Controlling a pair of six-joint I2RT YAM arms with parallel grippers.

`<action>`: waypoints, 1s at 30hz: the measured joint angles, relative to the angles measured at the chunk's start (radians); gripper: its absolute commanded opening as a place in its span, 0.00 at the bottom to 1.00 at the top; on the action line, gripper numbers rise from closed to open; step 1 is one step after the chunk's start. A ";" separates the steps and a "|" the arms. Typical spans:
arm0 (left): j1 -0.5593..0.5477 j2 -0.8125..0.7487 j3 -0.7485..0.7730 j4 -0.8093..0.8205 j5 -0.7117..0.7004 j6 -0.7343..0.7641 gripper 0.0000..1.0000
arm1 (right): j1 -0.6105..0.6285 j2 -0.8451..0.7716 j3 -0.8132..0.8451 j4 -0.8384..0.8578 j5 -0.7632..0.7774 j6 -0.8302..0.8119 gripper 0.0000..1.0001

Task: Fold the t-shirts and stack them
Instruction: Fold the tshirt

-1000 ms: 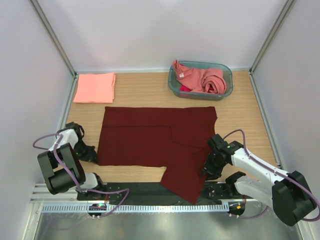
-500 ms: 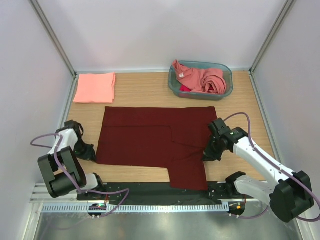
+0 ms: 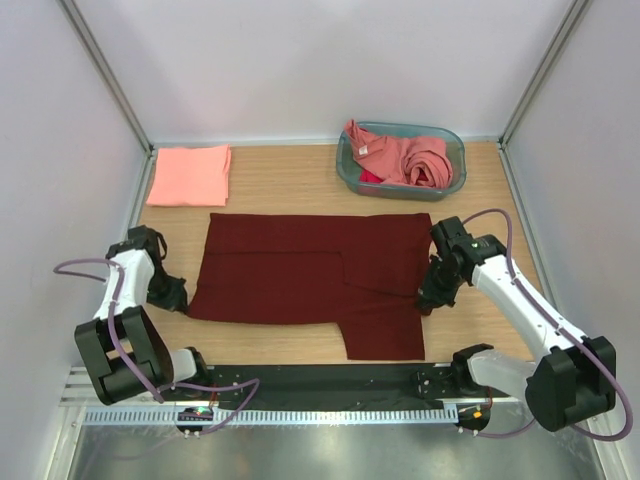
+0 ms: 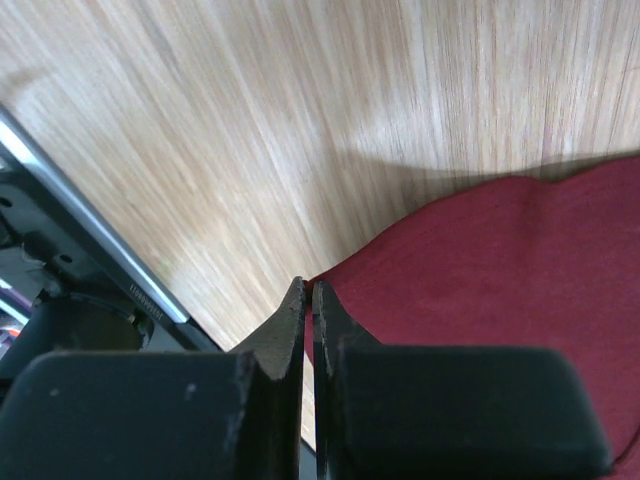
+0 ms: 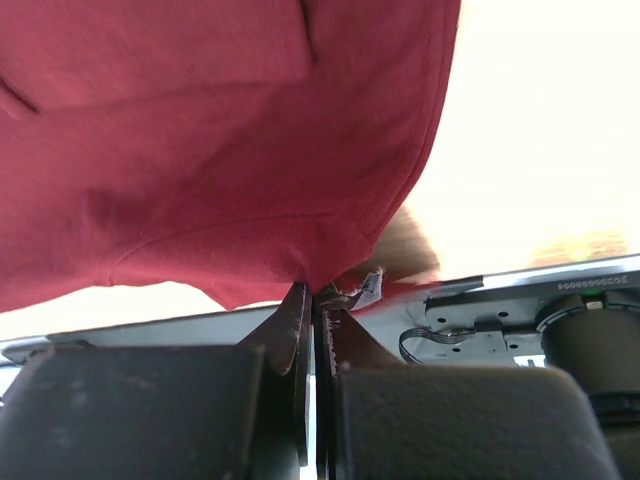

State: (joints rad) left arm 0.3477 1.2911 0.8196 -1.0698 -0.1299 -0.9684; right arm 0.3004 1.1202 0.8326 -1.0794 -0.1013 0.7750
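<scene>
Overhead view: bright, even, diffuse light, sharp all over. White walls (image 3: 320, 60) flat, no glare. My arms throw only short, soft shadows on the table (image 3: 300, 185).

Left wrist view: wood grain ahead of my left gripper (image 4: 306, 287) crisp. Broad soft shadow just beyond the tips, along the edge of the maroon t-shirt (image 4: 500, 280). My own fingers (image 4: 280, 335) near black, a bit soft up close.

Right wrist view: table to the right of my right gripper (image 5: 312, 290) blown out to white-yellow, grain lost. Cloth above the tips well lit, folds readable. Finger bodies below dark and blurred.
</scene>
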 measured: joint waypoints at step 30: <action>-0.083 0.144 0.178 -0.020 -0.005 -0.016 0.00 | -0.116 0.252 0.232 0.042 -0.007 -0.143 0.01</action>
State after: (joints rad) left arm 0.2649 1.4353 0.9977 -1.0897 -0.1349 -0.9840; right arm 0.1844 1.3724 1.0645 -1.0370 -0.1085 0.6319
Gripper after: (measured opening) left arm 0.009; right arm 0.039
